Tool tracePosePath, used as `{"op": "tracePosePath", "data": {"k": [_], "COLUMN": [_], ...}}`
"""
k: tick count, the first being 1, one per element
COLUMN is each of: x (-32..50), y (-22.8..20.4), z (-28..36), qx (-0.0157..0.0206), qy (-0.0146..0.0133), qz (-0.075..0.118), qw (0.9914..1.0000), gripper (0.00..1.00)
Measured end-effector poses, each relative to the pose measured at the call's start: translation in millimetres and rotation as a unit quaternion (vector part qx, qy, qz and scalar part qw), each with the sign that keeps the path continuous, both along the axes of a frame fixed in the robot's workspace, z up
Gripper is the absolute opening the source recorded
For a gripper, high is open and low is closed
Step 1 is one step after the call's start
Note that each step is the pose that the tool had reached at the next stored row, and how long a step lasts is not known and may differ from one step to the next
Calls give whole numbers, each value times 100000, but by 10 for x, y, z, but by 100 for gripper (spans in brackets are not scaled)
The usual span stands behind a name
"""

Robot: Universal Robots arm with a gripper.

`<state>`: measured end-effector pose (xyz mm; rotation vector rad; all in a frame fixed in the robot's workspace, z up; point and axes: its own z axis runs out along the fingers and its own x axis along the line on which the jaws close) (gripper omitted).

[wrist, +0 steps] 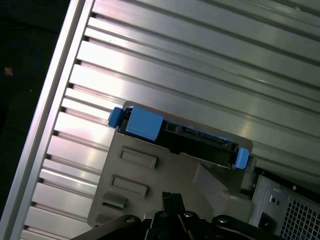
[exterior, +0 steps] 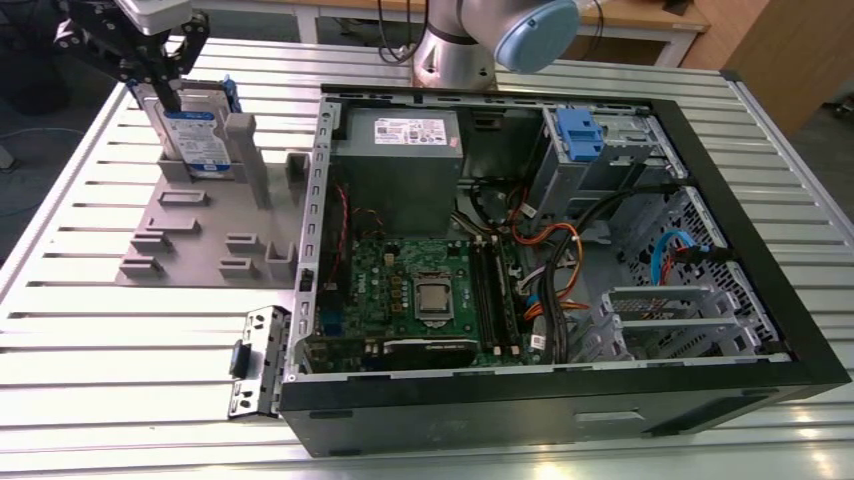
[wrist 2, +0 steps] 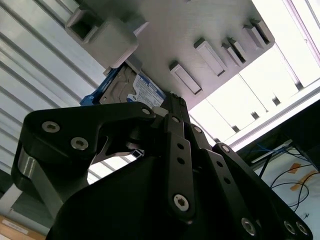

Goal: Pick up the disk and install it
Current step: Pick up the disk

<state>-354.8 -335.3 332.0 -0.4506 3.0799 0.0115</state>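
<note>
Blue-framed disk [exterior: 198, 135] stands partly hidden in grey holder [exterior: 200, 205], claw [exterior: 166, 93] atop (grip impossible to tell).

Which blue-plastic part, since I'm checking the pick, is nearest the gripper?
The blue-framed disk, upright in the grey fixture by the gripper; the blue clip sits inside the computer case.

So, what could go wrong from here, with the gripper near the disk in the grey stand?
The disk stands upright in a slot of the grey stand, with the gripper by its top edge; an uneven pull might tilt and jam it. The open computer case holds many loose cables, which the disk could catch going in.
</note>
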Motion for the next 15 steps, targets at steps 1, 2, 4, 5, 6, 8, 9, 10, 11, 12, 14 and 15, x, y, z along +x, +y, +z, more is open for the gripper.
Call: {"op": "tracePosePath", "data": {"k": [1, 2, 4, 5, 6, 8, 9, 10, 11, 12, 14, 15], "x": [0, 0, 0, 0, 0, 0, 0, 0, 0, 0, 0, 0], "y": [0, 0, 0, 0, 0, 0, 0, 0, 0, 0, 0, 0], "z": [0, 0, 0, 0, 0, 0, 0, 0, 0, 0, 0, 0], "qx": [1, 2, 3, 3, 1, 1, 2, 1, 1, 1, 0, 2], "qy": [0, -3, -3, -1, -1, 0, -3, -2, -2, -1, 1, -2], "qz": [137, 272, 536, 670, 827, 1210, 1439, 1695, 1939, 2169, 2612, 2816], "qw": [100000, 100000, 99999, 99998, 99997, 99993, 99990, 99986, 99981, 99976, 99966, 99960], "gripper": [10, 10, 10, 10, 10, 10, 10, 10, 10, 10, 10, 10]}}
